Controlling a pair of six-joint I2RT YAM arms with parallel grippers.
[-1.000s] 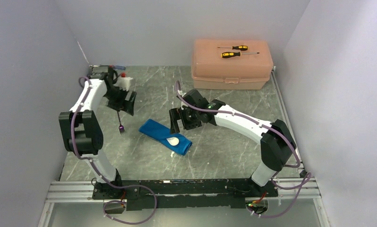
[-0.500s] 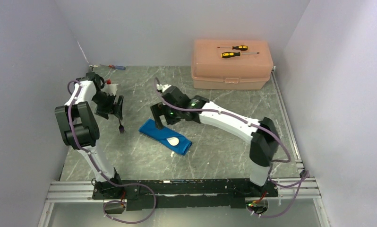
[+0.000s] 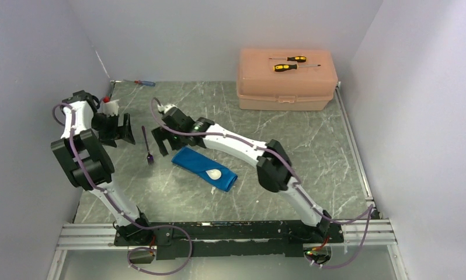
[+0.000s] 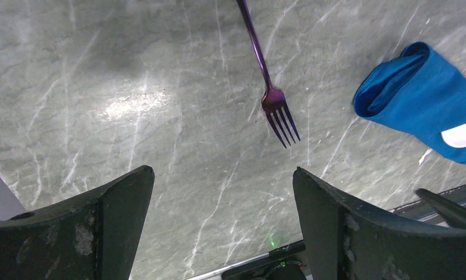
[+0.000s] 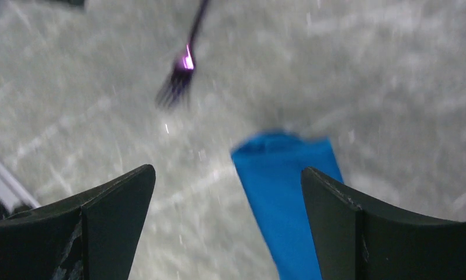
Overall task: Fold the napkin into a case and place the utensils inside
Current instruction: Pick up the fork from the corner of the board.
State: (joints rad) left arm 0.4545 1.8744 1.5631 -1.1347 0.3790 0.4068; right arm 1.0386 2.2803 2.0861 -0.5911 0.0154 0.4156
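On the gray table (image 3: pixel 277 134), the purple fork (image 4: pixel 265 81) lies flat, just beside the folded blue napkin (image 3: pixel 195 163). The napkin's open end faces the fork, so I think it could slide in. A white patch shows on the napkin's near end. Both the left gripper (image 4: pixel 222 181) and right gripper (image 5: pixel 228 175) hang wide open, holding nothing.

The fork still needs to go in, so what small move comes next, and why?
Probably lower the right gripper onto the dark purple fork and close on its handle: it lies loose on the grey marbled table beside the open end of the folded bright blue cloth case, and the gripper's jaws stand open.
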